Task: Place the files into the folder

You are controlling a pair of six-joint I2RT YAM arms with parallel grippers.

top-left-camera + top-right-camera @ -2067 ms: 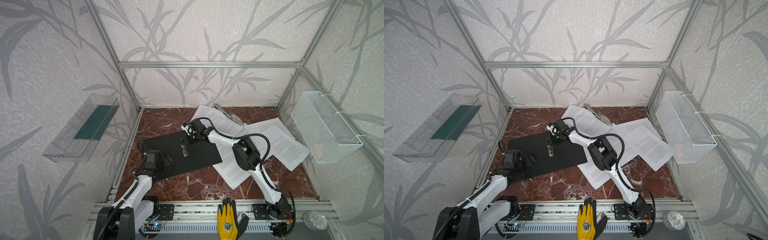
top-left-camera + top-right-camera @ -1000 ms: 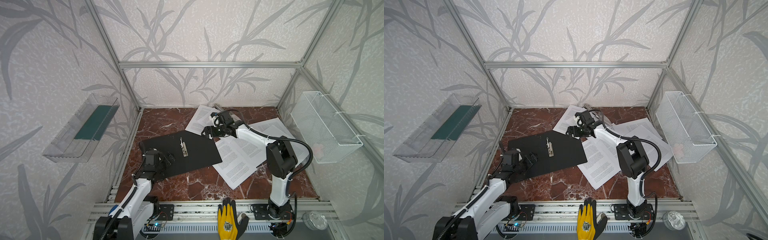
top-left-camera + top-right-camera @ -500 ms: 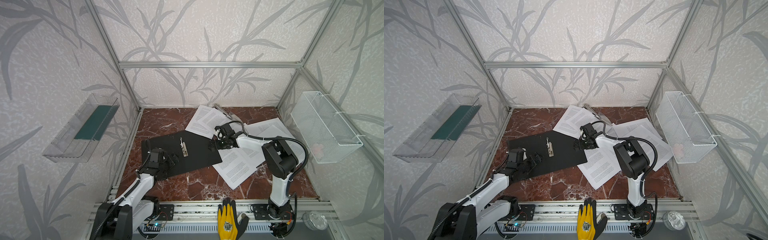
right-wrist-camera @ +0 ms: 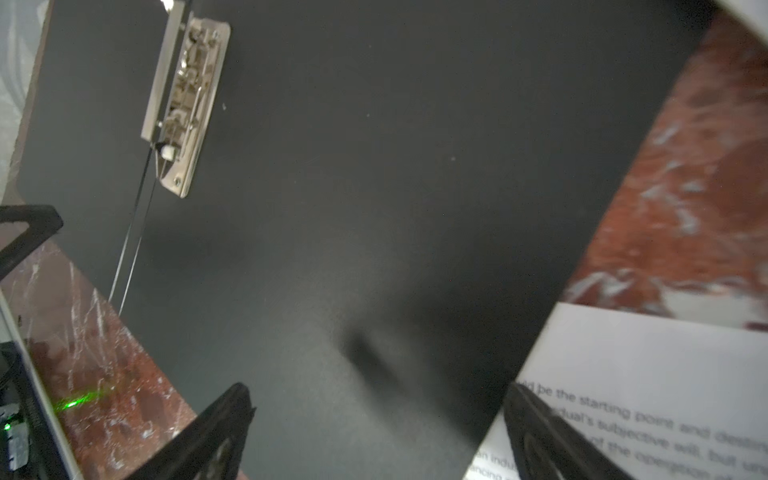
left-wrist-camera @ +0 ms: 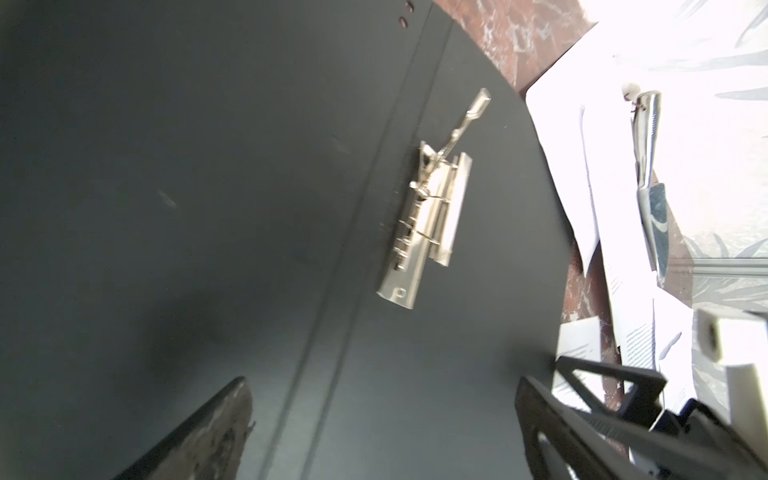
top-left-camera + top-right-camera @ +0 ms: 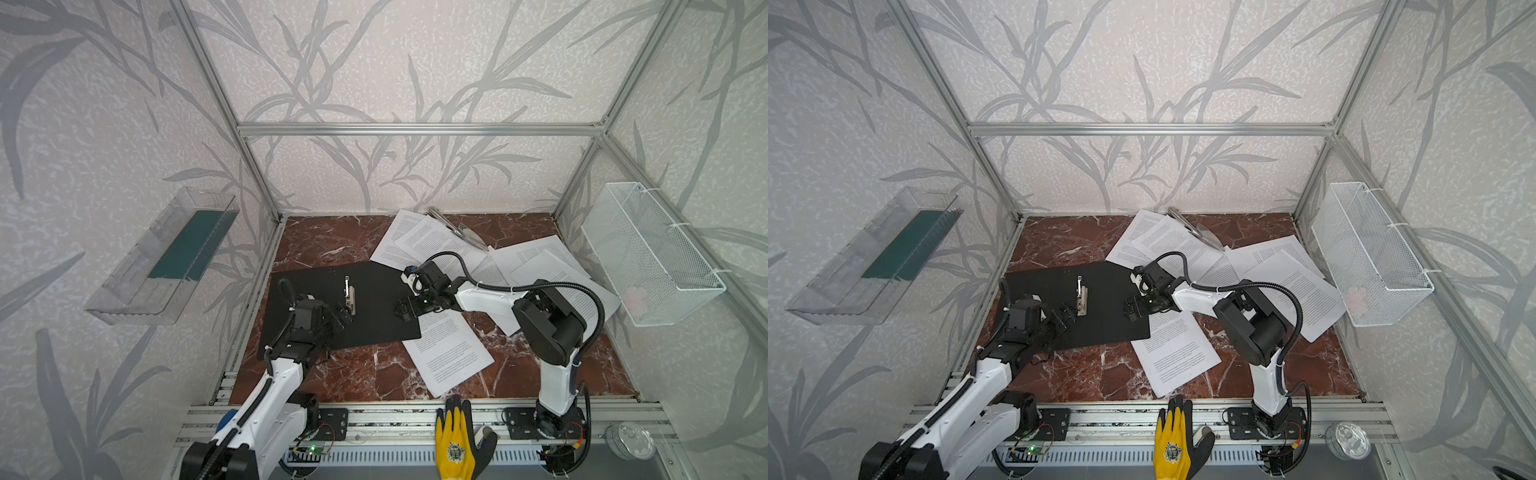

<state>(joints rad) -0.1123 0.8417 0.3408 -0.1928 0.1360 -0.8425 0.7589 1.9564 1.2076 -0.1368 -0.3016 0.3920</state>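
Black folder [image 6: 374, 318] overlaps some files [image 6: 451, 353], hiding corners; left fingers [image 5: 208, 428] and right fingers [image 4: 208, 436] gape empty.

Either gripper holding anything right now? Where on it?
Nothing held. Left gripper and right gripper both open over the matte-black flat folder; white printed paper sheets lie ungripped.

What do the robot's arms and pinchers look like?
The left arm and right arm have smooth white shells with chunky black joints. A ribbed black cable runs along each one. The left gripper and right gripper are black, with flat wedge-shaped fingers. A tiny green light glows near the right wrist.
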